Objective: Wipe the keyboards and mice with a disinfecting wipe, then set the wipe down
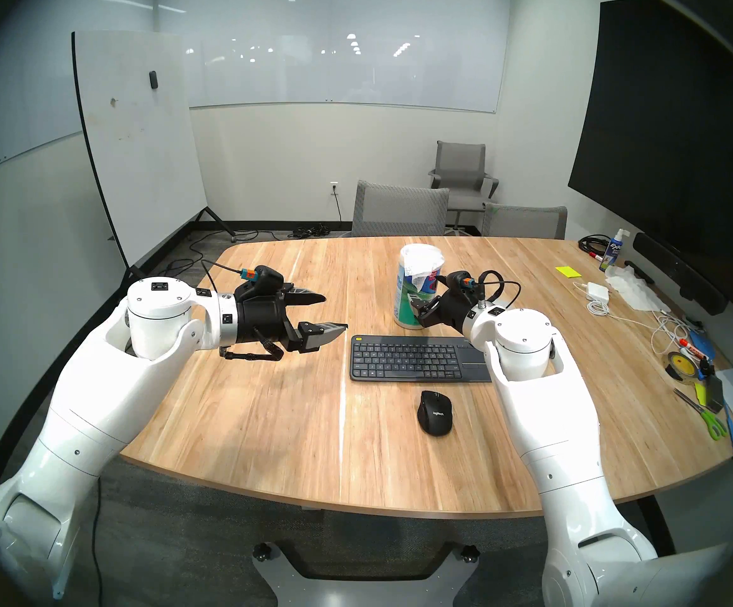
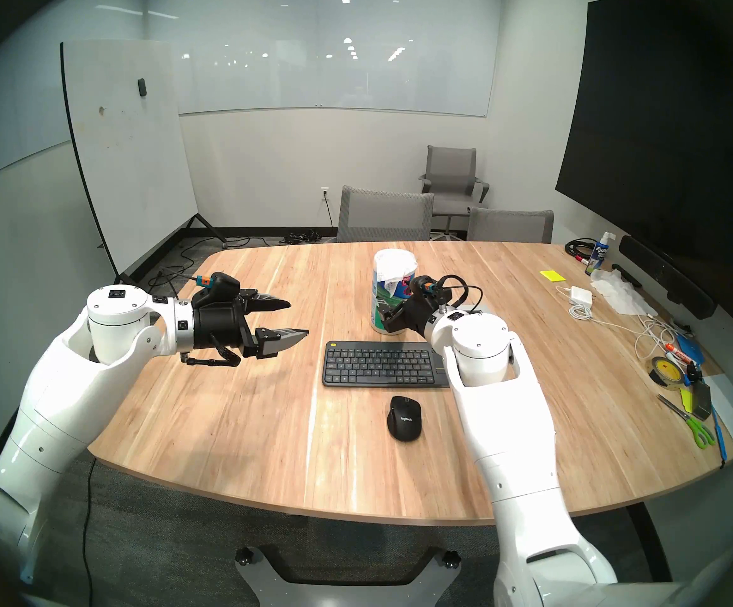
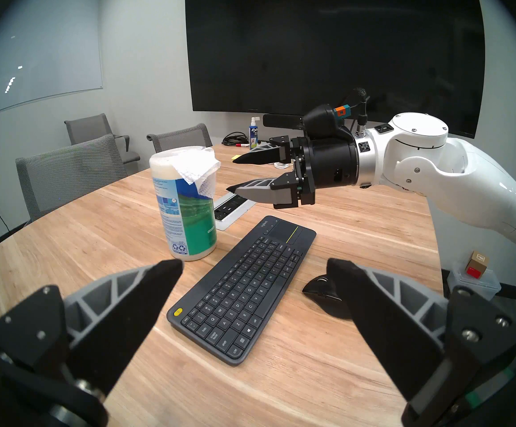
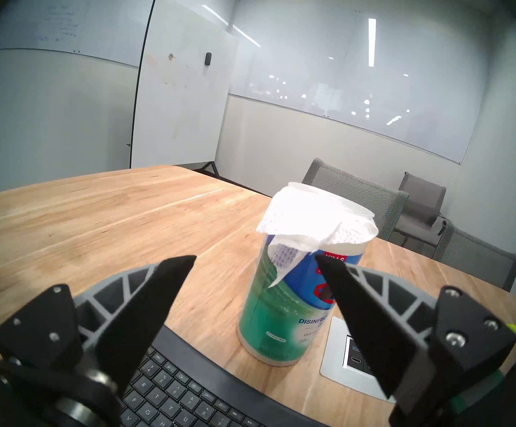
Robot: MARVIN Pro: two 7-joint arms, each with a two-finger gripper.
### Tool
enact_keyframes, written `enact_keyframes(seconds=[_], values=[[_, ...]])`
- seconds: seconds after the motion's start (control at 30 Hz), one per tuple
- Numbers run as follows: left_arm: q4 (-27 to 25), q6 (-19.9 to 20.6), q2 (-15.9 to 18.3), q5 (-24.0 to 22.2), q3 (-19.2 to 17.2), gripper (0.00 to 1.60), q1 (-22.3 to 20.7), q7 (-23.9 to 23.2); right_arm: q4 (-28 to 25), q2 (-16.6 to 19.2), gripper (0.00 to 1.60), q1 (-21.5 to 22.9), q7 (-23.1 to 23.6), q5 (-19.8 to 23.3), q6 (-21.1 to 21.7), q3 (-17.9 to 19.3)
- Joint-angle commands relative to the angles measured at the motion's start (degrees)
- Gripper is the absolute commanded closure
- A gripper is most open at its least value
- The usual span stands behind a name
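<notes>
The step in hand looks like pulling the wipe off the canister, which stands at the centre of the right wrist view with the white sheet draped over its top and one corner hanging down the near side. The right hand is released, fingers spread and holding nothing, level with that hanging corner and just short of it. To do this well, it should probably close on the loose flap rather than the canister rim, then lift up and away gently so the canister does not tip onto the keyboard just below it in the head view. The mouse sits lower still, near the worktop edge. The left hand, also released and empty, hovers at centre left and could steady the canister.
</notes>
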Motion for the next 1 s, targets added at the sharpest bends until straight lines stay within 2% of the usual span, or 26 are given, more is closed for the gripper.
enact_keyframes(seconds=[0.0, 0.07, 0.17, 0.3, 0.43, 0.5, 0.67, 0.73, 0.93, 0.97], values=[[-0.59, -0.05, 0.05, -0.08, -0.37, 0.0, -0.41, 0.04, -1.07, -0.58, 0.35, 1.44, -0.54, -0.19, -0.32, -0.34], [-0.59, -0.05, 0.05, -0.08, -0.37, 0.0, -0.41, 0.04, -0.94, -0.68, 0.4, 1.49, -0.85, -0.36, -0.45, -0.58], [-0.59, -0.05, 0.05, -0.08, -0.37, 0.0, -0.41, 0.04, -0.77, -0.85, 0.32, 1.57, -1.33, -0.46, -0.44, -0.8], [-0.59, -0.05, 0.05, -0.08, -0.37, 0.0, -0.41, 0.04, 0.24, -1.06, 0.31, 2.22, -1.96, -0.58, -0.68, -1.24], [-0.59, -0.05, 0.05, -0.08, -0.37, 0.0, -0.41, 0.04, 1.48, -1.28, 0.15, 2.81, -2.46, -0.77, -1.29, -1.59], [-0.58, -0.06, 0.05, -0.08, -0.37, 0.0, -0.41, 0.04, 1.78, -1.38, 0.13, 3.01, -2.68, -0.87, -1.38, -1.67], [-0.58, -0.06, 0.05, -0.08, -0.37, 0.0, -0.41, 0.04, 2.46, -1.55, 0.24, 3.46, -3.11, -1.15, -1.56, -1.82], [-0.58, -0.06, 0.05, -0.08, -0.37, 0.0, -0.41, 0.04, 2.91, -1.64, 0.35, 3.68, -3.37, -1.28, -1.71, -1.87], [-0.59, -0.05, 0.05, -0.08, -0.37, 0.0, -0.41, 0.04, 3.55, -1.65, 0.44, 3.83, -3.64, -1.42, -2.11, -1.89], [-0.59, -0.05, 0.05, -0.08, -0.37, 0.0, -0.41, 0.04, 3.6, -1.65, 0.51, 3.83, -3.65, -1.43, -2.14, -1.89]])
